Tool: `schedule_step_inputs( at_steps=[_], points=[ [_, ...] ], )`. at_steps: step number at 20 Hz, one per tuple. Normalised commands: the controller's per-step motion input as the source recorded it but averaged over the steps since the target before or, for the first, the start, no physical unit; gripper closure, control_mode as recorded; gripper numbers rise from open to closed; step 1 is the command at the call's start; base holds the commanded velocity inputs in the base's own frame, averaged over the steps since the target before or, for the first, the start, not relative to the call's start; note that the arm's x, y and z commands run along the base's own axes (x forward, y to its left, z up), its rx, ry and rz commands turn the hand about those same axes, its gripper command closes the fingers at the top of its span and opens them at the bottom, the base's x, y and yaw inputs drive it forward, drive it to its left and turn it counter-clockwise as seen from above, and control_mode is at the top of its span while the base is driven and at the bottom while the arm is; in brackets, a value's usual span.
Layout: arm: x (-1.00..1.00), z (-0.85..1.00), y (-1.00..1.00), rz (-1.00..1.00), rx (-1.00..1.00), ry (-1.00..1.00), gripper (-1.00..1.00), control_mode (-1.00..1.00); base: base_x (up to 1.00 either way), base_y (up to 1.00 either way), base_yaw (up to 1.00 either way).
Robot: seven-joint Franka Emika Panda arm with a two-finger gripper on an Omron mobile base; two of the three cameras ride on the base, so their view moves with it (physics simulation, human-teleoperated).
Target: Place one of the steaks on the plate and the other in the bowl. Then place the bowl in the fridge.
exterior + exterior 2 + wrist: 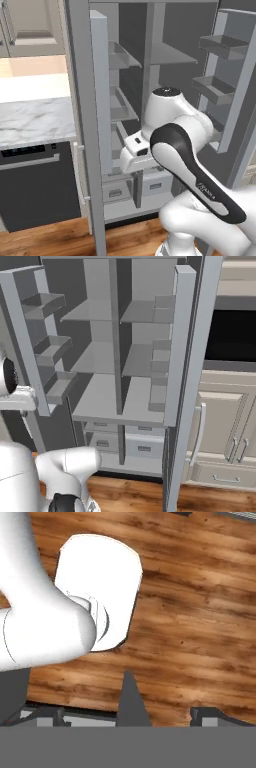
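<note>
Nearest the base, the arm folds up in front of the fridge (150,55). The gripper (129,162) hangs at about the height of the fridge's lowest shelf. It points down: its own camera looks at the wooden floor (200,612) in front of the fridge rather than into it. Its jaws stand wide apart and I can see nothing between them, so I judge the hand to be empty.

The fridge lies straight ahead of the hand and a little beyond it, with both doors swung out. In the left base view the hand sits in front of the fridge's left half, just above the drawers (117,192) at its foot. The left door (97,100) is close beside the hand, on its left. The right door (230,85) and its bins are well apart from the hand, past the arm's elbow.

Deeper in, an upright divider (119,356) splits the fridge into left and right columns, and flat grey shelves (100,391) run sideways from it. Anything that goes in has to travel forward and level, on one side of that divider.

I cannot tell where the bowl and the steaks are. My reading is that the hand has to turn away from the fridge to fetch the bowl, then come back along that forward line.
</note>
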Motion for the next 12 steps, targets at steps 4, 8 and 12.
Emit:
schedule_step_inputs(
  at_steps=[4,8,12],
  points=[
    [0.0,-0.43,-0.9,0.54,0.0,0.0,-1.0,-1.0,0.0,0.0,0.0],
    [0.24,-0.24,-0.49,0.27,-0.1,0.07,-1.0,-1.0,0.0,0.0,0.0],
    [0.03,0.0,-0.01,0.01,-0.08,0.1,-1.0,-1.0,0.0,0.0,0.0]
  ],
)
